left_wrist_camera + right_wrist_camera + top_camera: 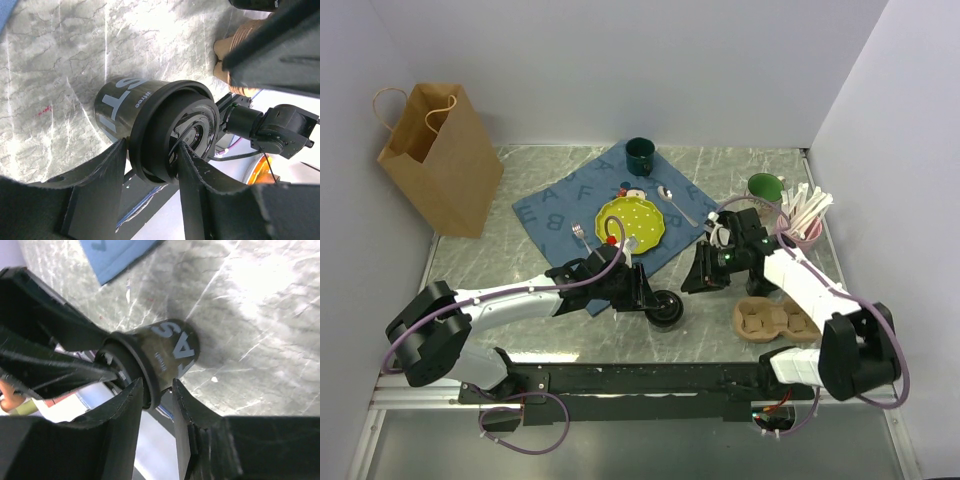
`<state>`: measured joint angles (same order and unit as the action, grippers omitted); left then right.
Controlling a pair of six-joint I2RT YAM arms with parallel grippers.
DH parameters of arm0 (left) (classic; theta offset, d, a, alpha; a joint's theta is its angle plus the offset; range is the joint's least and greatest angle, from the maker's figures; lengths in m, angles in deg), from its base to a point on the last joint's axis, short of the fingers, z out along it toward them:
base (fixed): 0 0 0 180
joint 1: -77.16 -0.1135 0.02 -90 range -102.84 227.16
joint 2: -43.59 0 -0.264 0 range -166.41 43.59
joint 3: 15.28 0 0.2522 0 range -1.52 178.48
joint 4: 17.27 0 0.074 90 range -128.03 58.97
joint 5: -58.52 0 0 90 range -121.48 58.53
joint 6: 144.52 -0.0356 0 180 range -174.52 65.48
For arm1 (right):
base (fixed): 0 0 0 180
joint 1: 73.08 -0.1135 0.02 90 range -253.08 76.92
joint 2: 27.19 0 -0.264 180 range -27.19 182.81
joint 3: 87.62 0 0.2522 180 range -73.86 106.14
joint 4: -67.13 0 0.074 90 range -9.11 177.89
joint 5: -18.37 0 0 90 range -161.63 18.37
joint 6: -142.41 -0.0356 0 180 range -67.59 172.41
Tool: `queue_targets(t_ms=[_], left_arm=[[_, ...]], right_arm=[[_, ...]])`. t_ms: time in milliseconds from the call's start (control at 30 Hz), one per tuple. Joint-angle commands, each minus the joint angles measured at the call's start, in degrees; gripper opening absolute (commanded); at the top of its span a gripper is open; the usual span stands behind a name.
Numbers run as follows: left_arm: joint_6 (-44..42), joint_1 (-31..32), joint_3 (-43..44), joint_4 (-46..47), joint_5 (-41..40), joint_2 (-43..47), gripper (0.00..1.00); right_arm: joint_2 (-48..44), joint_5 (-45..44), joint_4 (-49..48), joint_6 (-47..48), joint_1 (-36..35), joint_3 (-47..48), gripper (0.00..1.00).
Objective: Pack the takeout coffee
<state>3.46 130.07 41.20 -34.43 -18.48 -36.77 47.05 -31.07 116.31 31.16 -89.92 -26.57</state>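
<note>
One black takeout coffee cup (666,309) with a black lid and white lettering stands upright on the table, in front of the blue cloth. My left gripper (645,295) is shut on its lid rim. In the left wrist view the fingers (107,185) clamp the lid of the cup (150,115). My right gripper (692,282) is narrowly open, with its tips at the cup's lid edge from the right. In the right wrist view the cup (170,347) shows in the gap of the right gripper (156,385). Another black cup is in view.
The brown pulp cup carrier (775,320) lies at the front right. A paper bag (440,155) stands at the back left. The blue cloth (560,210) holds a yellow-green plate (632,225), a spoon and a dark green mug (640,155). A green cup (765,188) and a pink holder of sticks (807,225) stand at the right.
</note>
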Motion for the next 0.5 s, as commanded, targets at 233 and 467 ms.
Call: queue_targets(t_ms=[233, 467], left_arm=[[-2.43, 1.41, -3.61, -12.77, -4.47, -4.37, 0.47], [-2.52, 1.59, -3.34, -12.51, -4.38, -5.16, 0.47]], right_arm=[[-6.74, 3.13, -1.14, 0.52, -0.03, -5.89, 0.34], [-6.21, 3.48, -3.69, -0.98, -1.26, -7.03, 0.33]])
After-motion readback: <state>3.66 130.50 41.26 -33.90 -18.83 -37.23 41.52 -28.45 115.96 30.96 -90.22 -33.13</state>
